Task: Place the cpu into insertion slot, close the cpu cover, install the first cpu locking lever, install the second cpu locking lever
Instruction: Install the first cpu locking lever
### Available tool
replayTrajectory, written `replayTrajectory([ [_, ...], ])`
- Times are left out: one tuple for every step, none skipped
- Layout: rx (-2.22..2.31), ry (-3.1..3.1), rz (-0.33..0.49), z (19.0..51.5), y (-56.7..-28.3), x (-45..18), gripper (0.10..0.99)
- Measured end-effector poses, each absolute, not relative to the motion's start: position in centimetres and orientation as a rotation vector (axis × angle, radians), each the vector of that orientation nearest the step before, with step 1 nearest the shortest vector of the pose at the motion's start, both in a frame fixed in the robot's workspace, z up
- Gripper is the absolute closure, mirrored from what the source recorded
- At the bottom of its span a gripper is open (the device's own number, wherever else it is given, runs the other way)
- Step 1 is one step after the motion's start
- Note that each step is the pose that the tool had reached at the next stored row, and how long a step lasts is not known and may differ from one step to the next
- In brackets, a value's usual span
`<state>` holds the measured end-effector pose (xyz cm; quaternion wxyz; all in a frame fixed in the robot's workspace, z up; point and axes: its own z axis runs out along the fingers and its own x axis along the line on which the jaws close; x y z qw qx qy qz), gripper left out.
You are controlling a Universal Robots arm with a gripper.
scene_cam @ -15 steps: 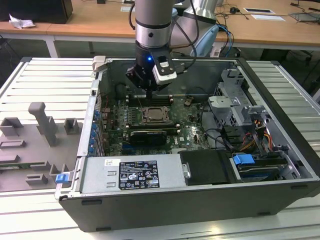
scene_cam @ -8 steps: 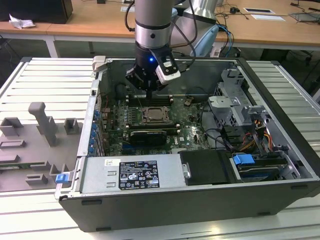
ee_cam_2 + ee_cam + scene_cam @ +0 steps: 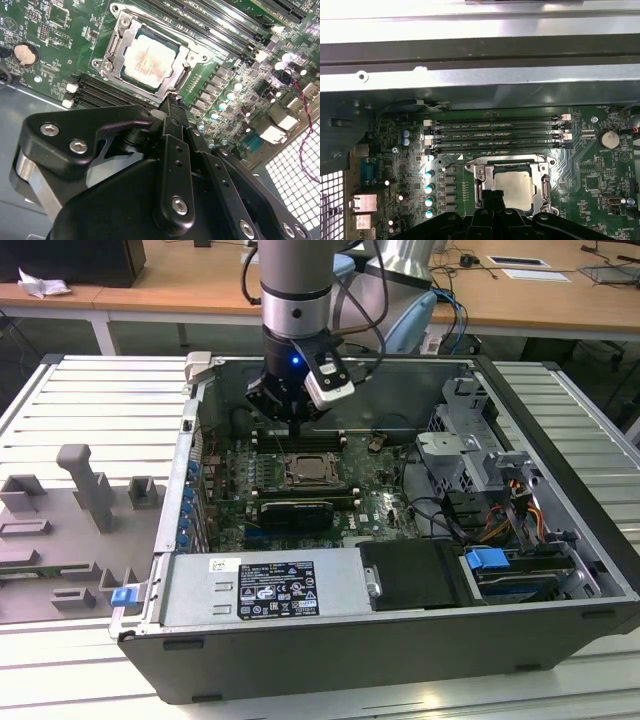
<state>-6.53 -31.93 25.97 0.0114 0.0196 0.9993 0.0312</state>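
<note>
The cpu (image 3: 147, 60) lies flat in the insertion slot (image 3: 126, 20), its silver top showing through the window of the cpu cover (image 3: 114, 47), which lies down around it. My gripper (image 3: 172, 102) is shut with nothing in it, and its tip is at the socket's edge beside the chip. In the first wrist view the gripper (image 3: 492, 194) stands at the near rim of the socket, against the cpu (image 3: 517, 187). In the exterior view the gripper (image 3: 295, 430) hangs just above the cpu (image 3: 305, 470), inside the open computer case.
Long black memory slots (image 3: 495, 132) run beside the socket. A black card (image 3: 290, 510) lies just in front of it. Drive cages (image 3: 470, 440) and cables fill the exterior view's right, and the power supply (image 3: 270, 585) the front. Grey fixtures (image 3: 90, 490) stand outside the case.
</note>
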Motion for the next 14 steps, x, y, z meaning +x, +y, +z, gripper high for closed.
replayTrajectory([
  [0.057,3.115,0.097,26.0,-31.9,-6.6,0.980],
  [0.052,3.112,0.097,26.0,-31.9,-6.7,0.980],
  [0.047,3.111,0.098,26.0,-31.9,-6.7,0.980],
  [0.037,3.107,0.098,26.0,-31.9,-6.7,0.980],
  [0.024,3.104,0.098,26.0,-31.9,-6.8,0.980],
  [0.008,3.101,0.098,25.9,-31.9,-6.9,0.980],
  [0.003,3.100,0.098,25.9,-31.9,-7.1,0.980],
  [0.002,3.100,0.099,25.9,-31.9,-7.3,0.980],
  [0.002,3.099,0.100,25.9,-31.9,-7.7,0.980],
  [0.002,3.099,0.101,25.9,-31.9,-8.1,0.980],
  [0.002,3.099,0.102,25.9,-31.9,-8.4,0.980],
  [0.002,3.099,0.102,25.9,-31.9,-8.8,0.980],
  [0.001,3.099,0.103,25.9,-31.9,-9.1,0.980],
  [0.002,3.099,0.104,25.9,-31.9,-9.6,0.980],
])
